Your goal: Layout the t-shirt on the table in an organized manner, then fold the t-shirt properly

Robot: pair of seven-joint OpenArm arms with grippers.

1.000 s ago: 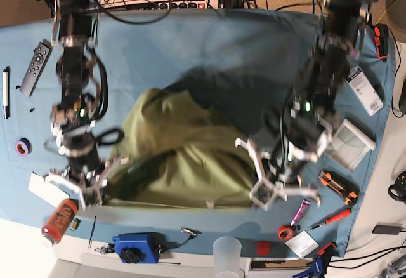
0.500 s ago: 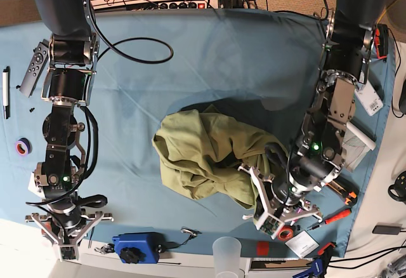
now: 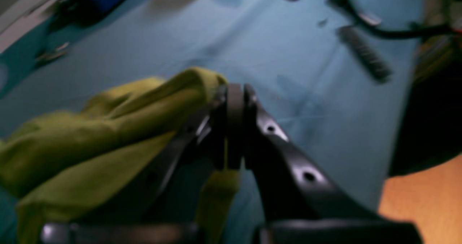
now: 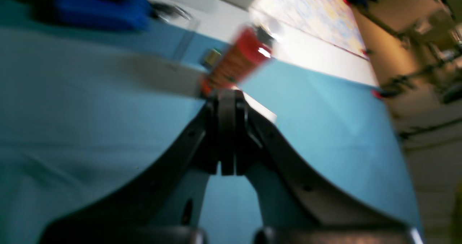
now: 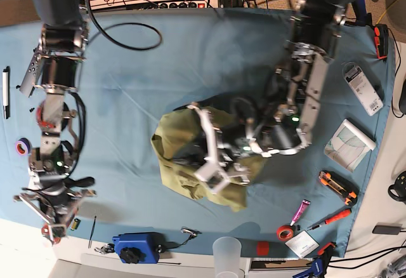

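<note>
Left tool [image 3: 234, 128], frame centre, is clamped on a fold of the crumpled olive t-shirt [image 5: 184, 157], probably to spread it over the blue desk [image 5: 190, 62]. Right tool [image 4: 227, 135], lower left, is closed and empty.

A robotics lab or workshop bench. The table [image 5: 190, 56] wears a light-blue cloth and is ringed with shop clutter: at 12 o'clock a power strip [image 5: 171, 2] amid tangled black cables; at 9 o'clock a remote [image 5: 32, 68], a pen [image 5: 6, 92] and a tape roll [image 5: 23, 146]; at 6 o'clock a blue device [image 5: 134, 247] and a plastic cup [image 5: 227, 254]; at 4 to 5 o'clock a utility knife [image 5: 337, 186], a screwdriver [image 5: 333, 218] and red tape [image 5: 285, 232] (tools, not household things). Two camera-fitted arms reach over it.
</note>
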